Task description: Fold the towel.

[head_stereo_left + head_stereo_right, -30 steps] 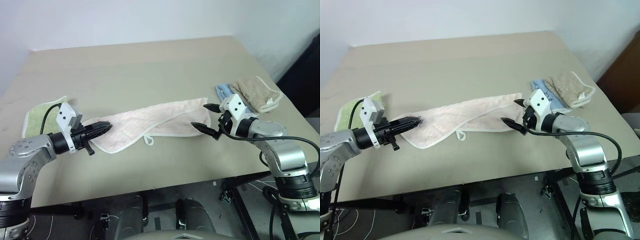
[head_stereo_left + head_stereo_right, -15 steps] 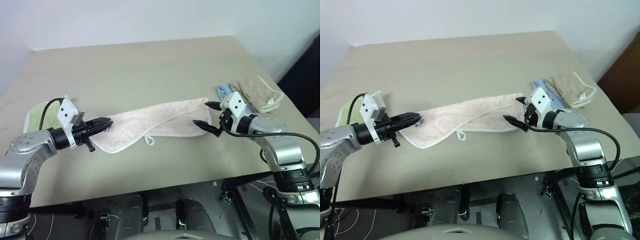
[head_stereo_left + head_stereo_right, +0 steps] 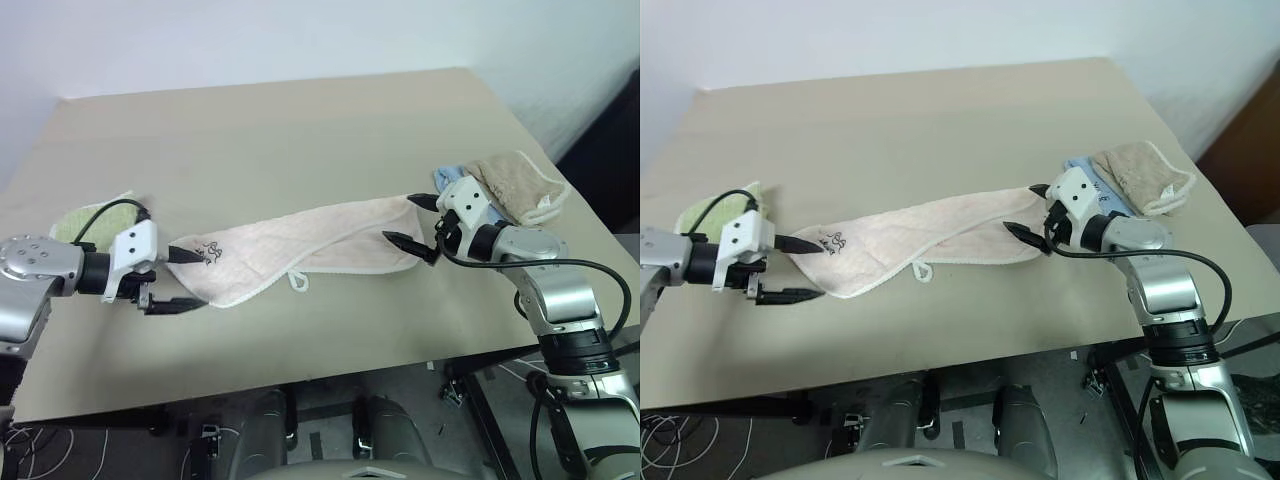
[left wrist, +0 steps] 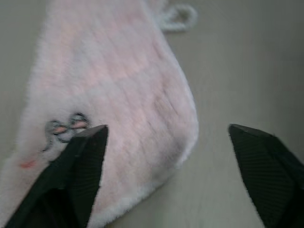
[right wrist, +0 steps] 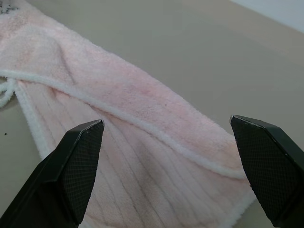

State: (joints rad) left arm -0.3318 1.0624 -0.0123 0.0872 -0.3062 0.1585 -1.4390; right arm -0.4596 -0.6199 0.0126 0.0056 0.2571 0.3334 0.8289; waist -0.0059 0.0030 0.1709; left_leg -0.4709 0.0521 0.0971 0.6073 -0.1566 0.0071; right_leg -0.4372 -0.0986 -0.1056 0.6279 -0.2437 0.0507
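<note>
Lying stretched in a long diagonal strip across the table [image 3: 300,130], the towel [image 3: 300,245] sits flat and loose, held by neither arm. Left gripper [image 3: 178,278] is wide open at the towel's left end, one finger over the small dark printed mark [image 3: 208,252] and the other off the edge on bare table, so it looks set to straddle that end for a pinch, not gripping anything yet. Right gripper [image 3: 418,222] is also spread open at the towel's right end, its fingers either side of the corner, nothing held. Both ends flanked like this suggests a fold end-to-end is being lined up; fold not yet made. White loop tag [image 3: 298,281] pokes out from the towel's near edge around mid-length. Green towel [image 3: 75,222] lies just past the towel's left end, behind the left arm. Tan towel [image 3: 515,185] on top of a blue cloth [image 3: 448,178] sits just past the towel's right end, close behind the right gripper, could get nudged. Nothing lies on the towel itself.
</note>
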